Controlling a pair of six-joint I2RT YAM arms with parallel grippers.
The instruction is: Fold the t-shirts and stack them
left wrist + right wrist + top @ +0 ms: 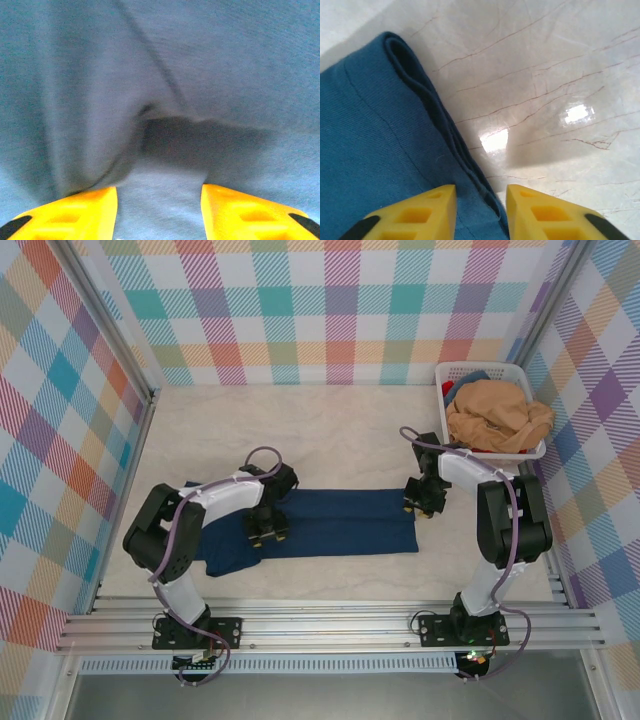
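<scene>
Nearest the onlooker, two arms bend over a navy t-shirt (340,522) that lies flat across the marbled bench (330,430) as a long, narrow band. It appears to be folded lengthwise already, with the crosswise fold apparently left to do.

The left pincer (268,532) is down on the shirt's left part. Seen from the wrist, its yellow fingers (75,210) stand apart over soft, matte knit that bunches into a shadowed pucker just ahead, and no cloth looks pinched between them.

The right pincer (420,505) sits at the shirt's right end. Its jaws are also parted, more narrowly, and they straddle a rounded, doubled-over edge where finely ribbed blue cloth meets the glossy, veined stone-look surface. It appears to grip nothing.

The shirt's left end is less tidy, spreading wider under the left arm.

Beyond the shirt's right end, towards the far corner, a tan-orange t-shirt (495,415) is heaped unfolded and crumpled in a white slotted plastic basket (490,366), with a scrap of blue cloth showing beside it. No stack has been started. By the look of it, the job is under halfway, with one shirt part-folded and the others untouched.

Pastel plaid walls (340,310) close in behind.
</scene>
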